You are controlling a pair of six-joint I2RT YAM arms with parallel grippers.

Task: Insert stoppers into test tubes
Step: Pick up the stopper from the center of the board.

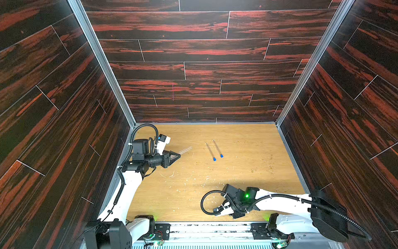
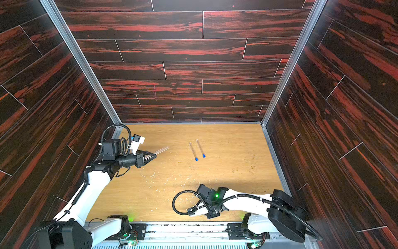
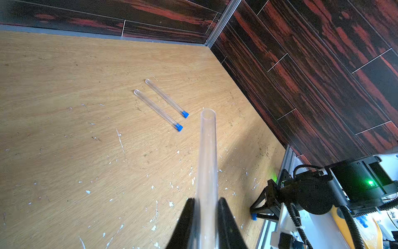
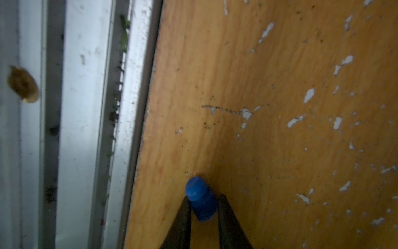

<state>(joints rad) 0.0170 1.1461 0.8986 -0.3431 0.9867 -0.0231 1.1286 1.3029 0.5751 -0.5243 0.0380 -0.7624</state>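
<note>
The stoppered pair [image 1: 210, 151] lies flat on the wooden counter [image 1: 247, 172]: two clear test tubes, parallel and just beside each other with a narrow gap between them. Each has a blue stopper [image 3: 179, 127] seated in the end that faces my base, and the rounded ends face the back wall.

My left tool [image 1: 179, 155] hangs to the left of the pair, well apart from it and raised off the counter. Its jaws are pressed together on the third test tube [image 3: 207, 151]. That tube juts straight out beyond the fingertips [image 3: 189, 207]. Its open, unplugged mouth is aimed toward the pair but stops well short of it.

My right tool [image 4: 203, 197] is low on the counter, well apart from the pair, on the side their plugged ends face. The loose stopper [image 4: 201, 198] sits between its jaws, and they are part open, so I take it as not clamped. The stopper appears to rest on the wood, among pale specks. In both top views my right arm hides the stopper.
</note>
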